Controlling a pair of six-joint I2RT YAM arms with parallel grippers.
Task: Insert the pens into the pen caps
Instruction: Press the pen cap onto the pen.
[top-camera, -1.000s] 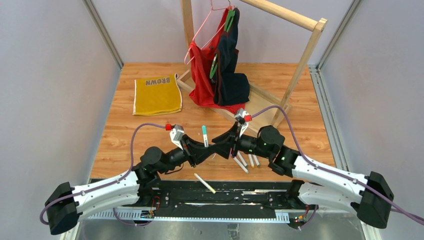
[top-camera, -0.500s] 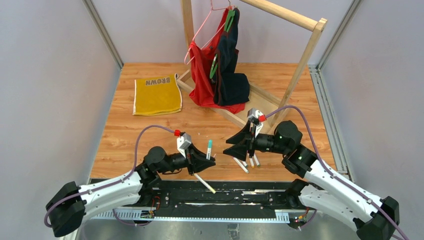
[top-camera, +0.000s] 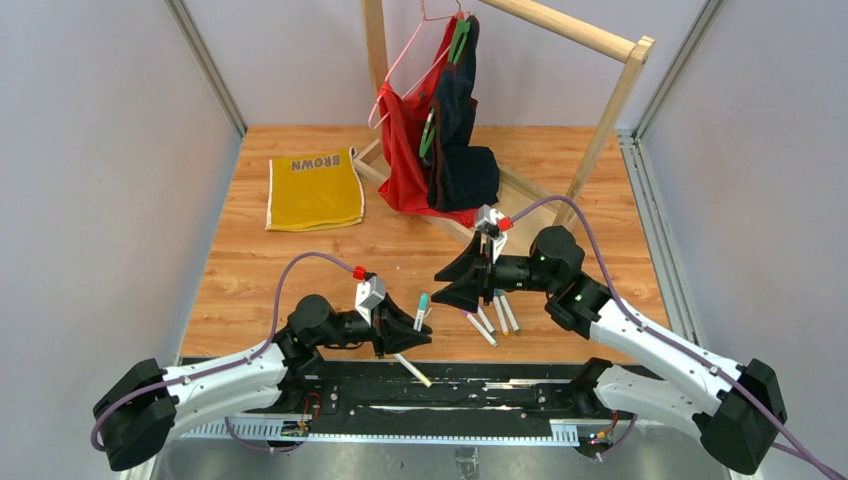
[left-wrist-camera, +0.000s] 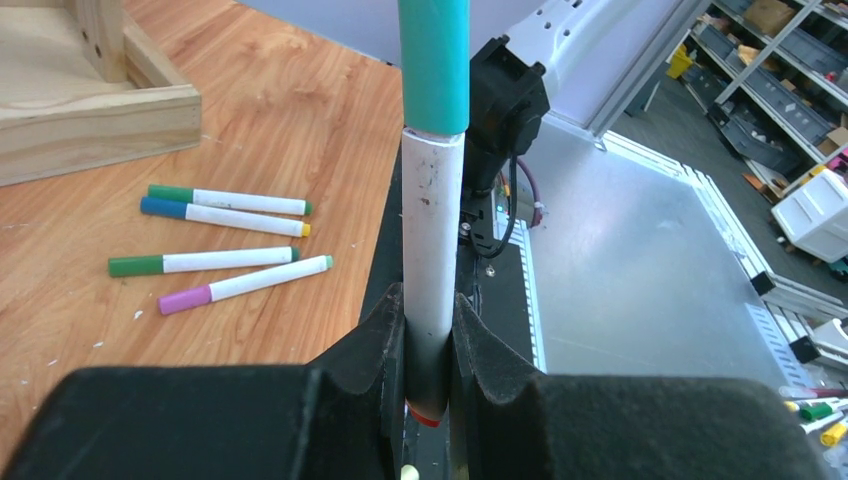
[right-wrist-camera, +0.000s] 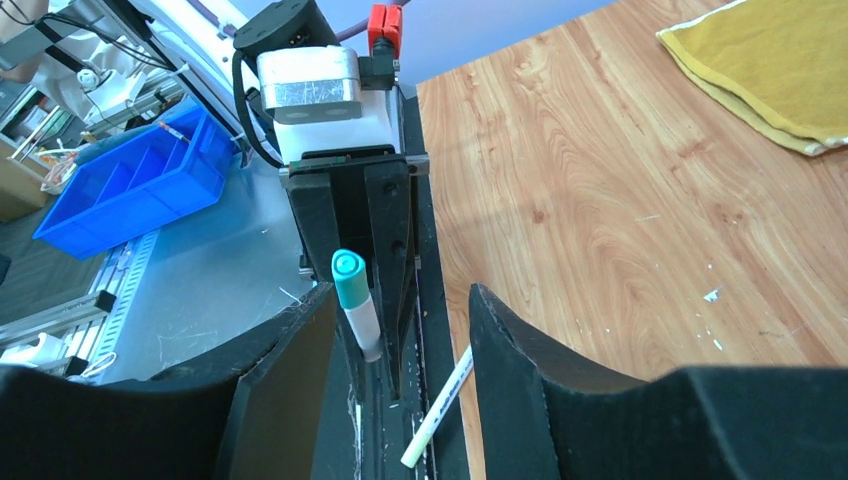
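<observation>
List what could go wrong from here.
The left end effector grips the teal pen only by its bottom end; it could tilt or slip. The loose pen lies across the table's near edge, beside that arm; a sweep might knock it off. The open right end effector hovers by four pens and could scatter them.

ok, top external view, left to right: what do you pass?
Yellow cloth → left gripper, shut on the teal-capped pen → right gripper, open → wooden rack's slanted right post. Hanging clothes and the loose pens overlap these, so left out.
</observation>
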